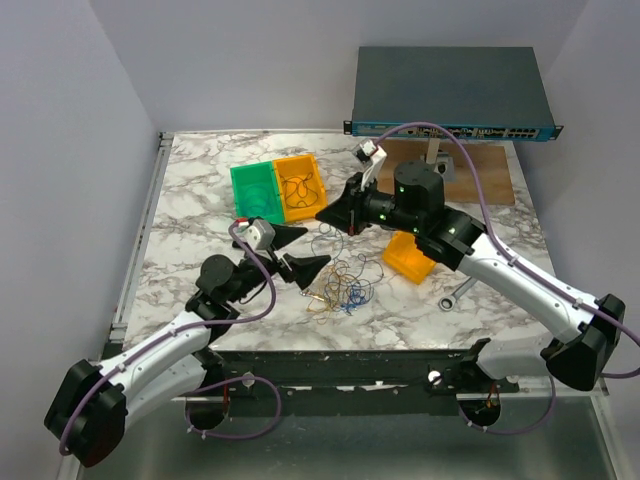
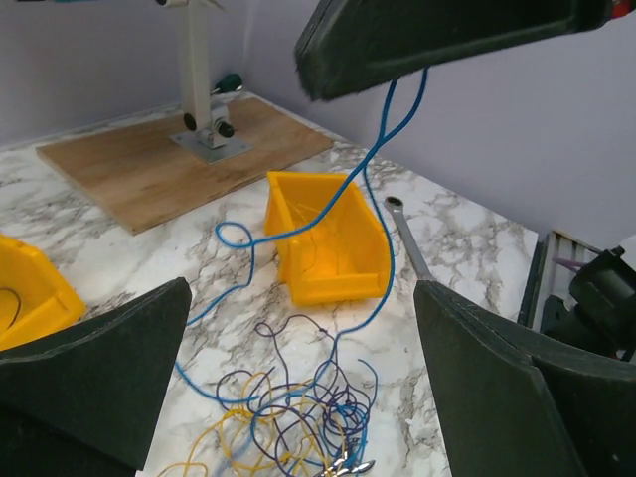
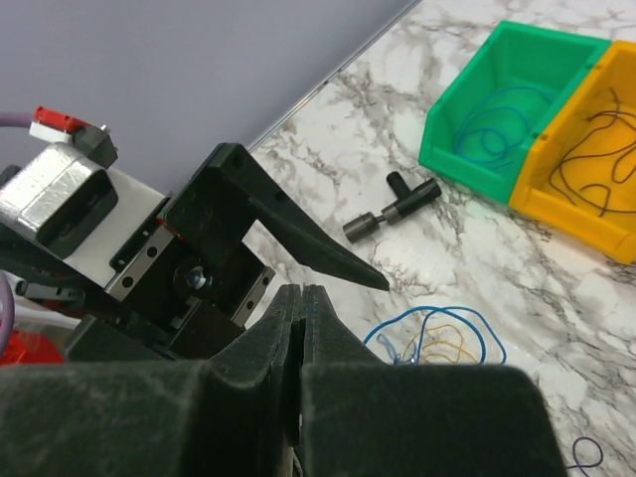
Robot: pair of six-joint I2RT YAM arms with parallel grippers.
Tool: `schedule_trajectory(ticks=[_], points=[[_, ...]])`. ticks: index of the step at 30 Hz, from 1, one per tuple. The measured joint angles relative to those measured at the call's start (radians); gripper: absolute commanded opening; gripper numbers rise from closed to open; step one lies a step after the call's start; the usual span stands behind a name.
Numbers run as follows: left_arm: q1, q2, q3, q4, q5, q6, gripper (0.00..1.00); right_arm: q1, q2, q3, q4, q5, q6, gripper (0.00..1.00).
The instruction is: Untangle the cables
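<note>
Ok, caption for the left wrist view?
Shut right tool holds a thin blue wire above the tangled wire pile beside a yellow plastic bin; left tool open.

We see bright, even light from above, with soft, weak shadows and little glare on the tabletop [image 1: 190, 180]. Close to the lens, the left pincer [image 2: 300, 298] and right pincer [image 3: 301, 318] look soft and dark; the cables [image 2: 298, 422] are sharp.

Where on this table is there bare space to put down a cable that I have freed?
Bare marble lies left of the green bin, along the table's left edge, and in front between the cables and the wrench. The middle is crowded: left gripper, right gripper, cables, loose yellow bin.
</note>
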Motion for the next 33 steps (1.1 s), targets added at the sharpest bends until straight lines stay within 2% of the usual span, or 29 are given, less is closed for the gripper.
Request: schedule_trajectory(ticks=[8, 14, 16, 20, 22, 26, 29, 30, 31, 33], points=[[0.000, 0.078, 0.008, 0.078, 0.128, -0.016, 0.99, 0.000, 0.035, -0.001, 0.010, -0.151, -0.021, 0.01], [0.000, 0.124, 0.037, 0.062, 0.142, -0.023, 0.98, 0.000, 0.039, -0.004, 0.046, -0.227, -0.019, 0.01], [0.000, 0.140, 0.053, 0.063, 0.150, -0.027, 0.95, 0.000, 0.042, -0.005, 0.060, -0.240, -0.014, 0.01], [0.000, 0.175, 0.068, 0.071, 0.172, -0.036, 0.79, 0.000, 0.054, -0.010, 0.102, -0.258, 0.004, 0.01], [0.000, 0.196, 0.083, 0.056, 0.183, -0.037, 0.68, 0.000, 0.061, -0.015, 0.129, -0.260, 0.018, 0.01], [-0.002, 0.215, 0.101, 0.041, 0.196, -0.037, 0.37, 0.000, 0.064, -0.023, 0.167, -0.249, 0.039, 0.01], [-0.002, 0.215, 0.102, 0.040, 0.198, -0.037, 0.06, 0.000, 0.063, -0.023, 0.192, -0.216, 0.051, 0.01], [-0.002, 0.215, 0.102, 0.039, 0.199, -0.037, 0.00, 0.000, 0.060, -0.029, 0.206, -0.201, 0.056, 0.02], [-0.002, 0.215, 0.102, 0.039, 0.200, -0.035, 0.00, 0.000, 0.056, -0.035, 0.215, -0.188, 0.060, 0.06], [-0.002, 0.215, 0.103, 0.037, 0.203, -0.035, 0.00, 0.000, 0.040, -0.061, 0.241, -0.154, 0.071, 0.23]])
